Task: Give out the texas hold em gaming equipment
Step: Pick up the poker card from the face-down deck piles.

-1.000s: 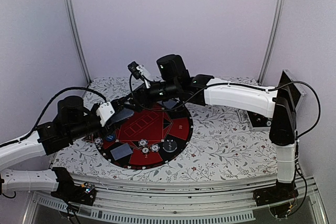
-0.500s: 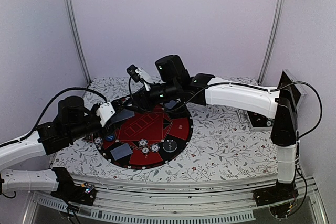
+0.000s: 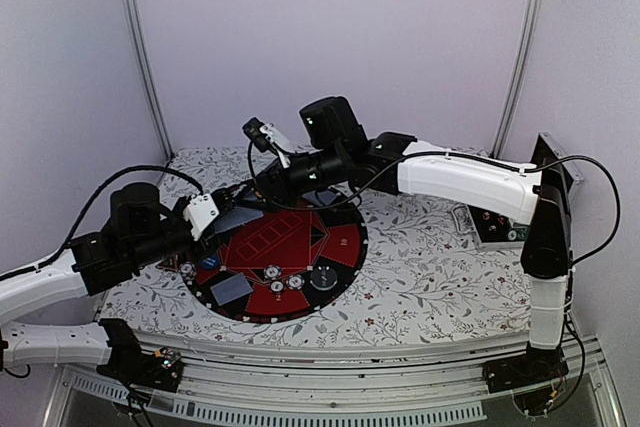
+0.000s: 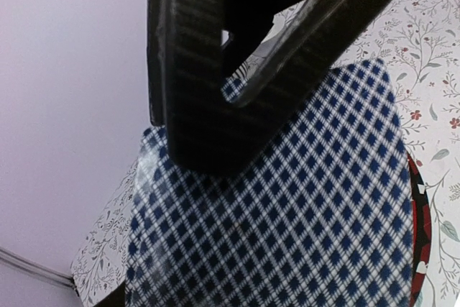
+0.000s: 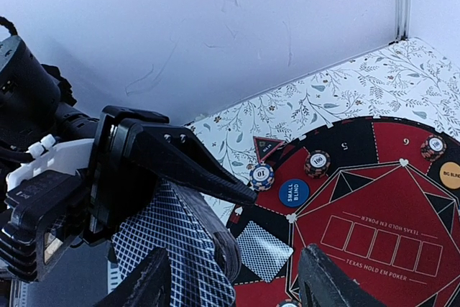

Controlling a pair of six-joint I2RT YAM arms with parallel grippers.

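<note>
Right wrist view tells you most. Over the flowered bench point(image 5: 338, 84) and the round red-and-black mat point(image 5: 374, 199), your left gripper point(image 5: 233, 221) is clamped on a stack of playing cards point(image 5: 169, 242). Their long axis slants down toward the right gripper point(image 5: 236, 264), whose fingers stand apart with nothing between them. The stack lies just near-left of that gripper, off-centre toward one finger. I judge you must shift the right gripper left before closing on the top card. Cards lie face down in more than one place on the mat, with poker chips point(image 5: 261, 175) just beyond one of them.
</note>
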